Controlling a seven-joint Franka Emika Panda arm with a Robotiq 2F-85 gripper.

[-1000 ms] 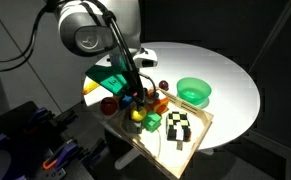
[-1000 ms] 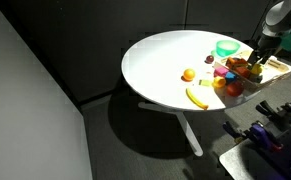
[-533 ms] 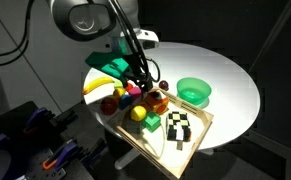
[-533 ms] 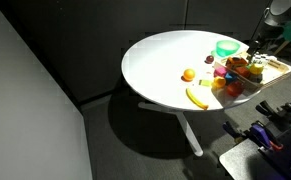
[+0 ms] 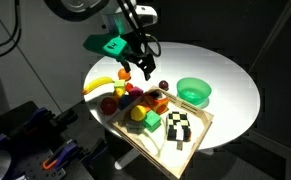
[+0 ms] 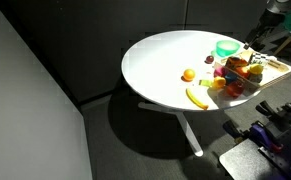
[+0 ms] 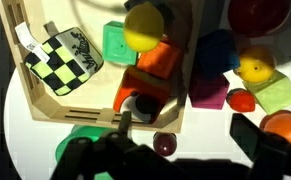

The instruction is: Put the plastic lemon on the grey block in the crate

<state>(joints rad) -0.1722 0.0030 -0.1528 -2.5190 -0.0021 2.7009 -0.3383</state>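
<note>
1. Tool (image 5: 136, 70): hangs above the surface (image 5: 225, 70), upper centre of the frame in an exterior view. Its jaws stand spread wide with nothing between them. In the wrist view its dark fingers (image 7: 125, 125) enter from the bottom edge, also empty.
2. Plastic lemon (image 5: 138, 113): lies inside the crate (image 5: 197, 132), below the tool and apart from it. In the wrist view the lemon (image 7: 142, 28) sits at top centre, within the crate's wooden wall (image 7: 70, 100).
3. Grey block: inside the crate, left of the green cube in an exterior view.
4. Green cube (image 7: 117, 42): just left of the lemon in the wrist view, inside the crate.
5. Checkered block (image 7: 65, 58): left of the green cube in the wrist view. In an exterior view it (image 5: 180, 125) lies in the lower right part of the crate.
6. Orange block (image 7: 160, 60): just below the lemon in the wrist view.
7. Green bowl (image 5: 193, 98): stands on the surface, right of the tool and just above the crate in the frame.
8. Banana (image 5: 97, 85): lies on the surface at left of the frame, outside the crate. It shows also in an exterior view (image 6: 196, 97), near the surface's lower edge.
9. Orange fruit (image 6: 188, 74): on the surface above the banana, apart from the crate.
</note>
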